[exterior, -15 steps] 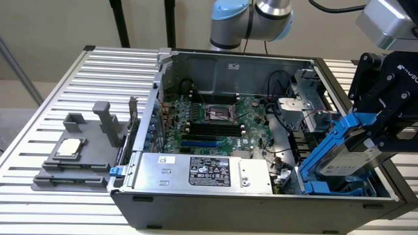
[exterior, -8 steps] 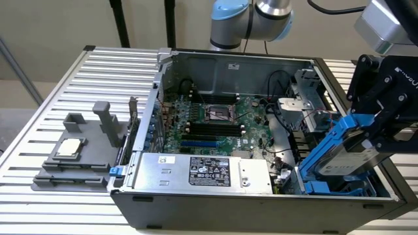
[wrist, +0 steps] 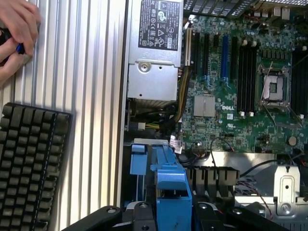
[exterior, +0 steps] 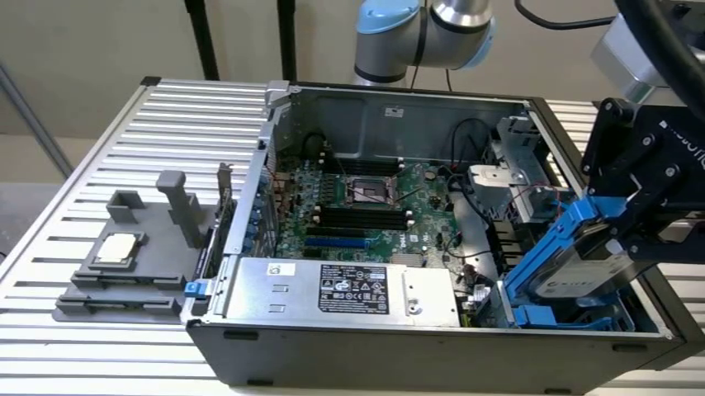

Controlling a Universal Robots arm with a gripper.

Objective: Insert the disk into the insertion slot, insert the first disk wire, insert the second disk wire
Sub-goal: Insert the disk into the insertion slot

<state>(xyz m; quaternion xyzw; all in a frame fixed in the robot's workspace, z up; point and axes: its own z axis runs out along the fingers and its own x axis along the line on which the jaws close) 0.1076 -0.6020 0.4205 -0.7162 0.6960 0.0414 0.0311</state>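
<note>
My claw (exterior: pixel 619 241) is clamped on the disk (exterior: pixel 580 279), holding it tilted at about four o'clock in the exterior view, over the slot (exterior: pixel 562 318) in the case's (exterior: pixel 418 351) five o'clock corner. A hand (wrist: pixel 17 29) lies near a keyboard (wrist: pixel 29 163) on the table (wrist: pixel 91 72).

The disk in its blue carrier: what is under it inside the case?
Under the tilted disk sits the insertion slot with blue latches. The disk covers the slot's deeper part.

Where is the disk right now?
At the exterior view's right, the disk sits tilted in the gripper, over the insertion slot beside the power supply.
</note>
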